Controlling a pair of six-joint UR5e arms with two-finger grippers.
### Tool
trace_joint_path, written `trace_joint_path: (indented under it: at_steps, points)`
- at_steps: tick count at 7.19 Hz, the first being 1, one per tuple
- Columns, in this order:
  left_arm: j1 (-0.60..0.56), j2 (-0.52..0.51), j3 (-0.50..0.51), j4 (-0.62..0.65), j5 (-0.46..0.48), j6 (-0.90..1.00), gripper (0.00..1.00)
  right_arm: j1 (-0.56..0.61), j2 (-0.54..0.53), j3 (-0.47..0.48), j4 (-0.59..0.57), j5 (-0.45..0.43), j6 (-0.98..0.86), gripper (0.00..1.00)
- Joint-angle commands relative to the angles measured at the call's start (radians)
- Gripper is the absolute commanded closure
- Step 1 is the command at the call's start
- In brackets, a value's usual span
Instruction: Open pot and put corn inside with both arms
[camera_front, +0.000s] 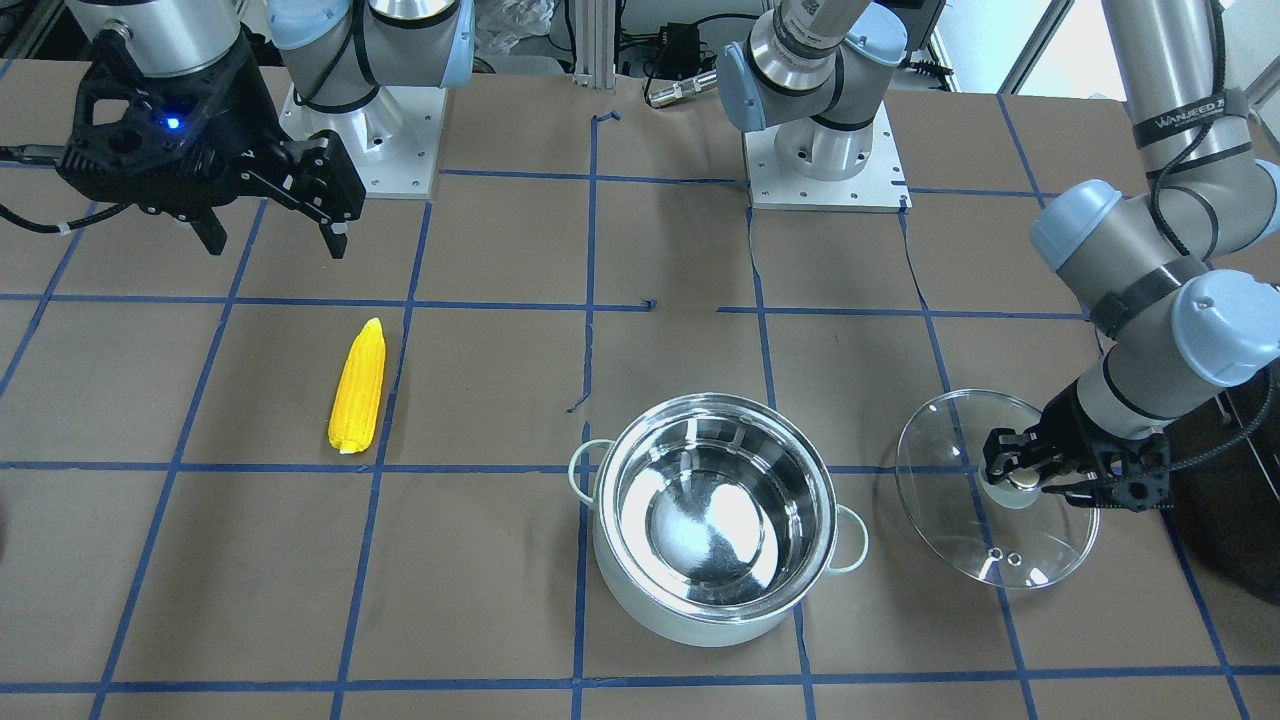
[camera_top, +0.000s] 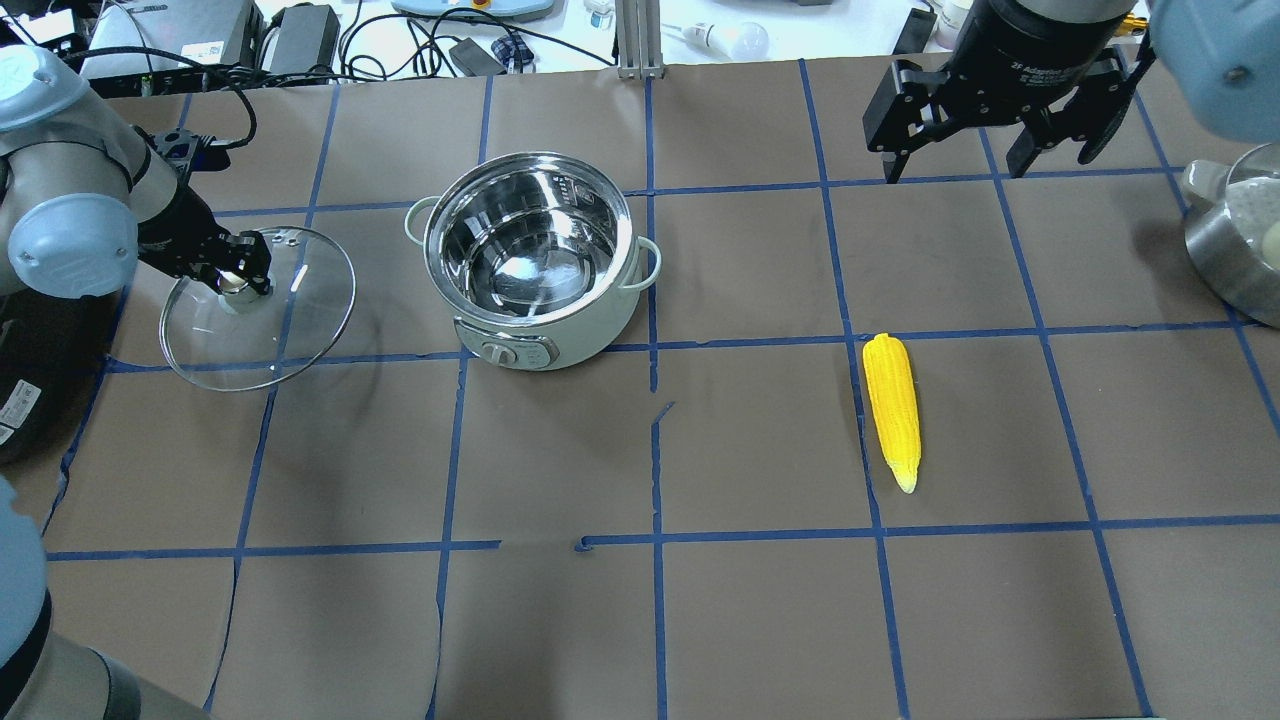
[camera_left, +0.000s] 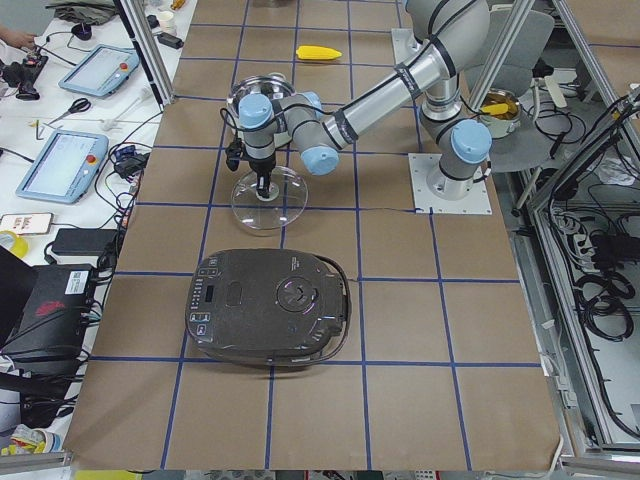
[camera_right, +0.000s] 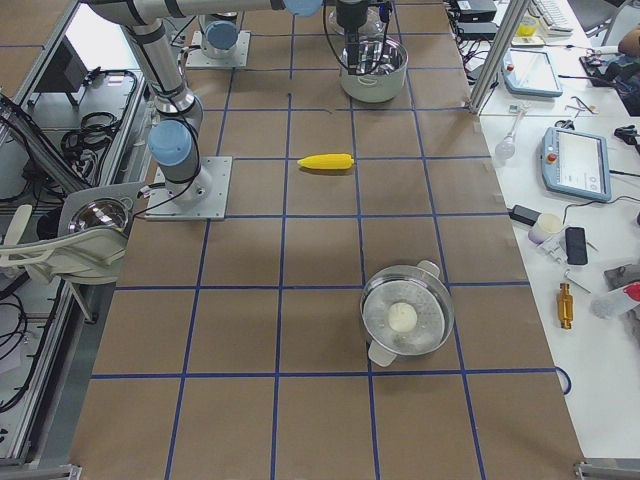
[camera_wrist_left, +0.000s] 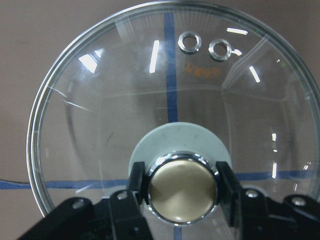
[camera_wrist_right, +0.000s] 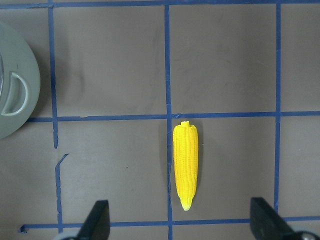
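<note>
The pot (camera_top: 590, 335) stood open on the bench (camera_top: 760, 620), its steel bowl bare, so the opening step looked done. The left end effector (camera_top: 240, 282) was clamped on the brass knob (camera_wrist_left: 182, 187) of the glass lid (camera_top: 270, 340), holding it off to the pot's side, well clear of the rim. The lid sat low and slightly tilted; whether its edge touched the bench could not be told.

The corn (camera_top: 891, 408) lay flat on the bench, well apart from the pot, alone in its taped square. The right end effector (camera_front: 275, 235) hung above the bench beyond the cob's blunt end, fingers spread wide and gripping nothing.

The step in hand was therefore the pick of the corn. In the right wrist view the cob ran straight up between the two fingertips (a handy line-up, since the fingers would close across its narrow width). The next move likely called for shifting along the cob toward its thicker middle, descending until the fingers flanked it, then closing. The smooth taper could let it slip, so a grip near the point seemed unwise.
</note>
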Motion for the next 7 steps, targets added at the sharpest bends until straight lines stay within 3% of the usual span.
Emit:
trace_joint_path:
  at_steps: [1,3,4,6,7]
  points:
    - [0.013,0.008,-0.041,0.005,0.000,-0.014,0.88,-0.002,0.055,0.019,-0.010,-0.006,0.002,0.00]
    - [0.018,0.002,-0.041,0.010,0.006,-0.014,0.83,-0.005,0.110,0.112,-0.077,-0.007,0.002,0.00]
    - [0.018,-0.001,-0.041,0.010,0.004,-0.015,0.62,-0.003,0.124,0.206,-0.161,-0.007,0.006,0.00]
    - [0.016,0.000,-0.038,0.012,-0.002,-0.084,0.25,-0.013,0.122,0.456,-0.452,-0.051,-0.058,0.00]
    - [0.016,0.003,-0.036,0.013,-0.002,-0.086,0.00,-0.025,0.125,0.588,-0.621,-0.058,-0.073,0.00]
